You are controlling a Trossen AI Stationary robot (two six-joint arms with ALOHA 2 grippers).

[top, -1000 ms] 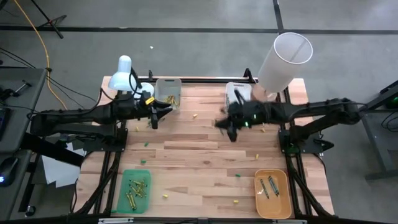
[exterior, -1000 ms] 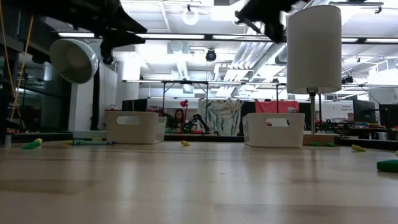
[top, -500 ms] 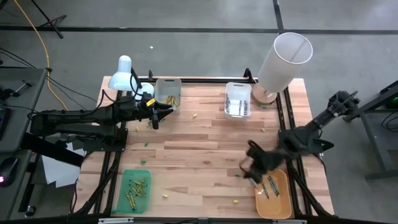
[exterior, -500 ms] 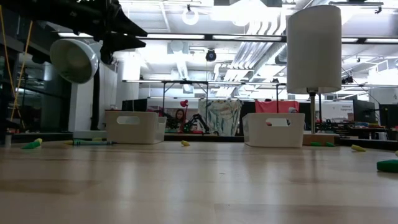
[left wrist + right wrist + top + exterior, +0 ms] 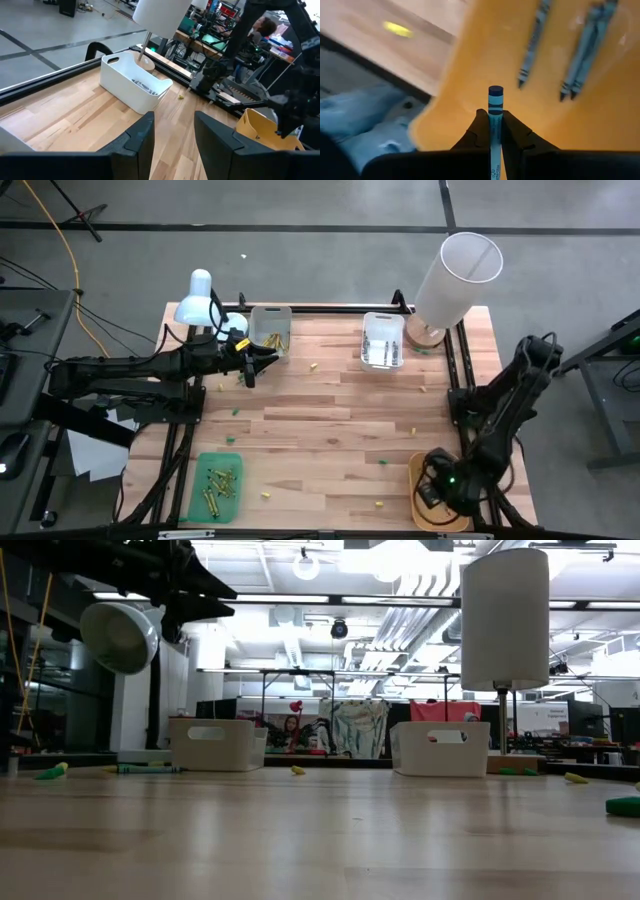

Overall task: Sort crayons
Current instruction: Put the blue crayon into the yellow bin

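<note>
A blue crayon (image 5: pixel 495 125) sits clamped in the right gripper (image 5: pixel 491 131), just above the orange tray (image 5: pixel 470 75); the left gripper (image 5: pixel 172 132) hangs open and empty over the wooden worktop (image 5: pixel 320 420).

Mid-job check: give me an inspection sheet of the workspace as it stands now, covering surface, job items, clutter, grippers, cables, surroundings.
Surface: wooden table, scattered yellow and green bits.
Job's things: blue crayon held over the orange tray, which holds blue crayons; green tray holds yellowish ones; two white bins at the far edge.
Clutter: desk lamp, white cylinder.
Grippers: right gripper shut on the blue crayon above the orange tray; left gripper open, empty, by the left white bin.
Cables: yellow cable on the floor, left.
Surroundings: a person beyond the table.
</note>
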